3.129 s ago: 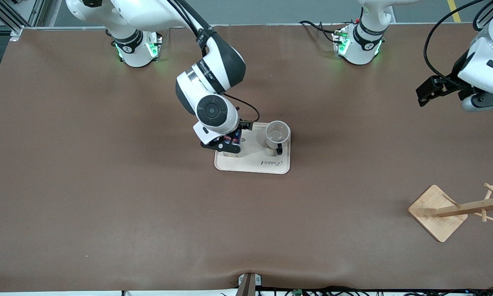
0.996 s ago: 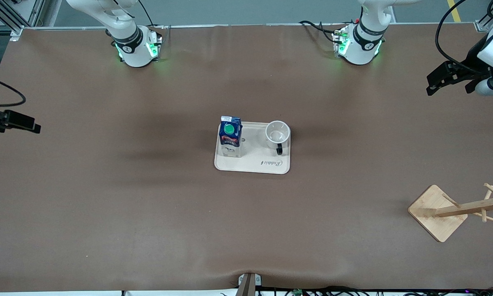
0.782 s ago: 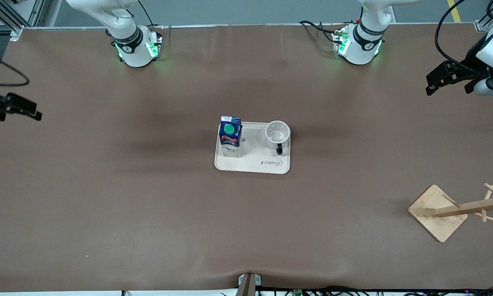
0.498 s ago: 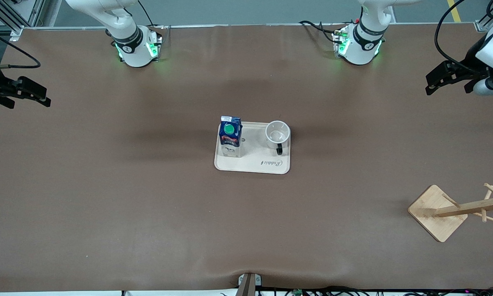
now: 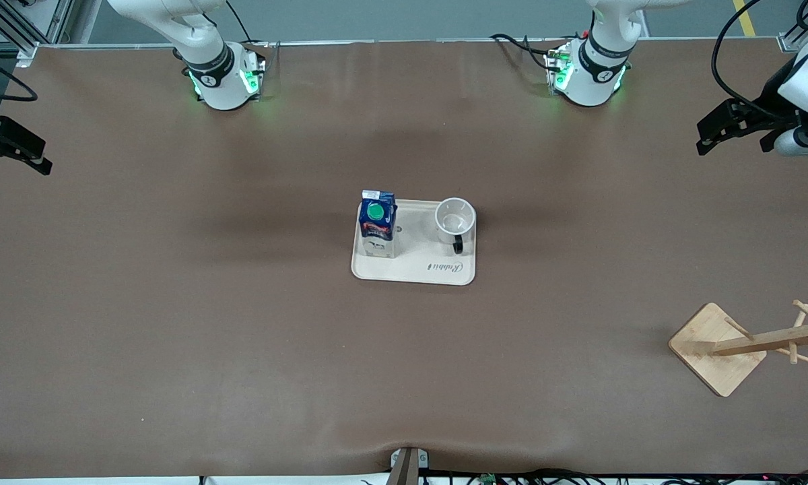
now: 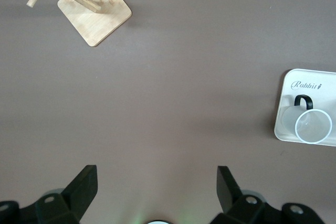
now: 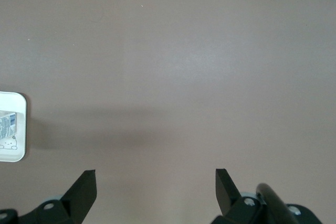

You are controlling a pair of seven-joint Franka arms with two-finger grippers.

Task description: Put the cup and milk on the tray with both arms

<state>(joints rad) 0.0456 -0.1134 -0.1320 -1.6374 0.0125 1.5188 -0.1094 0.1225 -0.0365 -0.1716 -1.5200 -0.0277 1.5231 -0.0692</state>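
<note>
The cream tray (image 5: 414, 250) lies mid-table. The milk (image 5: 377, 224) stands upright on it at the end toward the right arm. The cup (image 5: 455, 221) stands upright on it at the end toward the left arm, black handle toward the front camera. My left gripper (image 5: 703, 138) hangs open and empty over the left arm's end of the table; its wrist view (image 6: 157, 174) shows the tray (image 6: 294, 124) and the cup (image 6: 313, 125). My right gripper (image 5: 37, 156) hangs open and empty over the right arm's end; its wrist view (image 7: 156, 177) shows a tray corner (image 7: 14, 153).
A wooden mug rack (image 5: 717, 347) with a square base and pegs stands upright near the front camera at the left arm's end of the table; it also shows in the left wrist view (image 6: 94, 14). Brown table surface surrounds the tray.
My right gripper let go of the milk on the tray and drew back to the right arm's end of the table, still shifting there. The left arm has barely moved.
</note>
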